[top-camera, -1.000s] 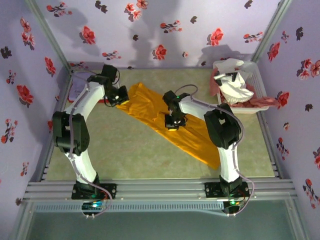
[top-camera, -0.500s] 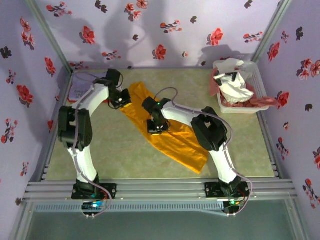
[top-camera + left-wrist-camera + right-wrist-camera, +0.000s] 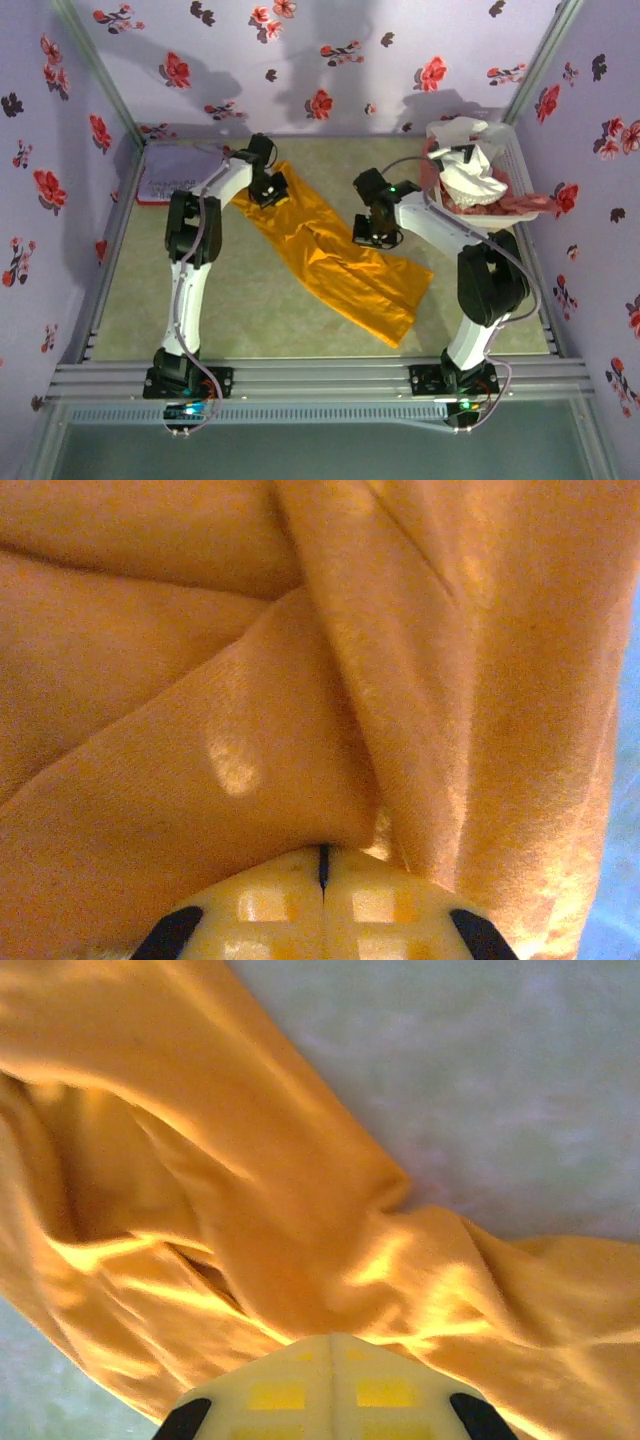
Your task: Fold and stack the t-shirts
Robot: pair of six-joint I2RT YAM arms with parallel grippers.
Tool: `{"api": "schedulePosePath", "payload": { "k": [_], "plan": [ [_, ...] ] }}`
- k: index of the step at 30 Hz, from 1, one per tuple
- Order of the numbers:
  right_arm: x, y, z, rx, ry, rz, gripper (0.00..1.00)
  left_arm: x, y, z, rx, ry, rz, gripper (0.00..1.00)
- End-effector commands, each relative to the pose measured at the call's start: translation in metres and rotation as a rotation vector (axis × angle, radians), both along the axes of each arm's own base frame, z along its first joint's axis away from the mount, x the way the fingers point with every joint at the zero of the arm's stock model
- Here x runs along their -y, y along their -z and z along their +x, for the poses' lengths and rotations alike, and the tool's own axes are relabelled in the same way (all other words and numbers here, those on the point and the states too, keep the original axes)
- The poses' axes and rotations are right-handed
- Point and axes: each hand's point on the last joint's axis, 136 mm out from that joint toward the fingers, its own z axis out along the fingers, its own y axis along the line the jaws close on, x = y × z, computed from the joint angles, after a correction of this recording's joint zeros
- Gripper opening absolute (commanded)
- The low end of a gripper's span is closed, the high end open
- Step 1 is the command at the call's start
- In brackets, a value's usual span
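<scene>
The mustard-orange t-shirt (image 3: 340,270) lies rumpled in a diagonal band across the middle of the table. My left gripper (image 3: 270,192) is at its far left end, jaws shut with a fold of the orange cloth (image 3: 200,680) pinched at the tips (image 3: 323,852). My right gripper (image 3: 372,237) sits at the shirt's right edge, also shut, with orange cloth (image 3: 250,1160) bunched at its tips (image 3: 332,1338). A white t-shirt (image 3: 470,175) and a pink one (image 3: 520,205) are heaped in the tray. A pale lavender cloth (image 3: 160,180) lies flat at the back left.
The white tray (image 3: 480,222) stands at the back right corner, next to my right arm. Floral walls close in the table on three sides. Bare green table (image 3: 250,300) lies in front of the shirt toward the arm bases.
My left gripper has moved right along the back. My right gripper swung left, then back right. The orange shirt shifted with them and now spreads wider at its near end.
</scene>
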Motion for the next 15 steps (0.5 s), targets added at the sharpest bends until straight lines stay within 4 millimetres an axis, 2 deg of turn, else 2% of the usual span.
{"api": "schedulePosePath", "payload": {
  "k": [1, 3, 7, 9, 12, 15],
  "plan": [
    [0.026, 0.013, -0.024, -0.069, -0.006, -0.032, 0.05, 0.026, 0.020, 0.014, -0.043, 0.008, -0.055, 0.00],
    [0.029, 0.015, -0.035, -0.076, -0.008, -0.017, 0.05, 0.038, 0.021, 0.026, -0.042, 0.004, -0.089, 0.00],
    [0.028, 0.027, -0.056, -0.118, 0.013, 0.040, 0.06, 0.066, -0.003, 0.060, 0.049, -0.052, -0.248, 0.00],
    [0.026, 0.031, -0.064, -0.128, 0.032, 0.062, 0.06, 0.080, -0.026, 0.070, 0.107, -0.053, -0.321, 0.00],
    [0.024, 0.034, -0.072, -0.128, 0.063, 0.084, 0.06, 0.094, -0.068, 0.074, 0.197, -0.026, -0.382, 0.00],
    [0.022, 0.044, -0.083, -0.153, 0.075, 0.084, 0.05, 0.093, -0.103, 0.068, 0.247, -0.010, -0.390, 0.00]
  ]
}}
